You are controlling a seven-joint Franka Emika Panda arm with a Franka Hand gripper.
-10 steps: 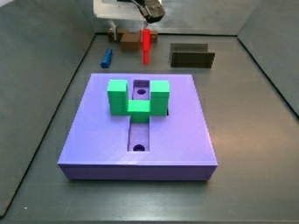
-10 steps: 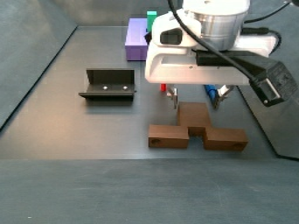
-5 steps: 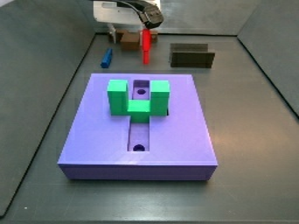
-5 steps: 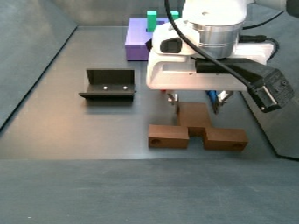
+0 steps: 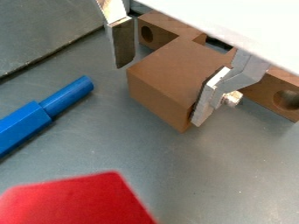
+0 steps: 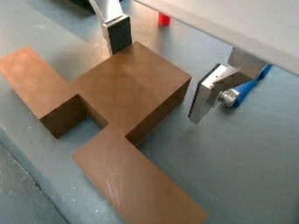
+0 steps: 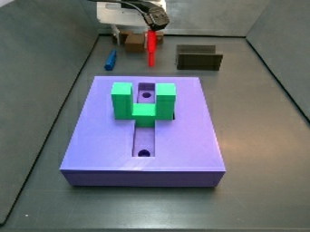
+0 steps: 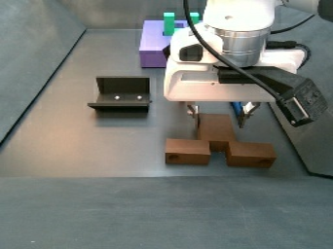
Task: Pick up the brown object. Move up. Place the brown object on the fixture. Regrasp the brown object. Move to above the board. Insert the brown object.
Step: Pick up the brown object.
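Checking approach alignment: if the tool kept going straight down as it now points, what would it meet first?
Probably the brown object: the tool is open with its fingers either side of the raised middle stem; contact isn't clear.

the brown object (image 6: 117,96), t-shaped, lies flat on the floor, its stem between the open gripper (image 6: 163,68) fingers.

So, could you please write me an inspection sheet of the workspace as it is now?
Surface: grey floor, bare around the parts.
Job's things: brown object lying flat, untouched; fixture apart from it, nothing on it; board with green U-shaped block on top.
Clutter: red peg upright; blue peg lying flat.
Grippers: gripper low over the brown object's stem, fingers open on either side, gaps showing.
Cables: black cables on the arm, above the floor.
Surroundings: grey walls; nothing else seen.
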